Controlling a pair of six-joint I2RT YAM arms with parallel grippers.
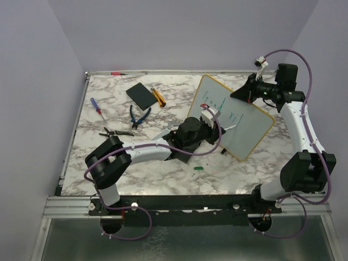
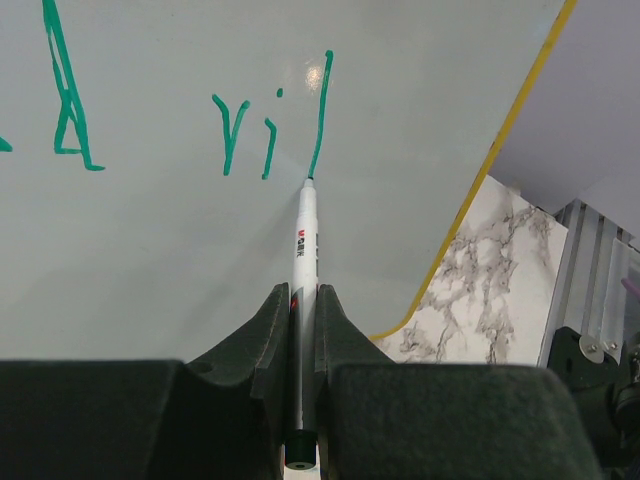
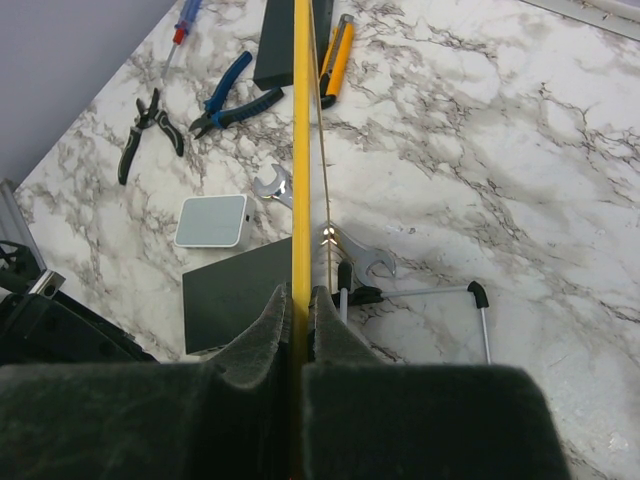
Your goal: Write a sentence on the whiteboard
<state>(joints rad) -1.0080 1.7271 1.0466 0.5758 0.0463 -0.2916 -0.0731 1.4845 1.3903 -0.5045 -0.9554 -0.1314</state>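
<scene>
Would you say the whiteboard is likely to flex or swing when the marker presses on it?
Probably stiff: the whiteboard looks flat though the right gripper pinches only its thin rim. It may pivot slightly, since the marker presses away from that grip.

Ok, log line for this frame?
left jaws: shut on marker | tip: on whiteboard, at end of a sentence stroke | right jaws: shut on whiteboard rim

Marbled table (image 1: 163,179), bearing:
- black slab (image 1: 141,95), just beside an orange utility knife (image 1: 158,96)
- blue-handled pliers (image 1: 139,116)
- black pliers (image 1: 115,132)
- blue-and-red screwdriver (image 1: 96,106)
- small green cap (image 1: 199,168)
- pale rounded pad (image 3: 212,221)
- open-ended wrench (image 3: 365,262)
- second black slab (image 3: 235,292)
</scene>
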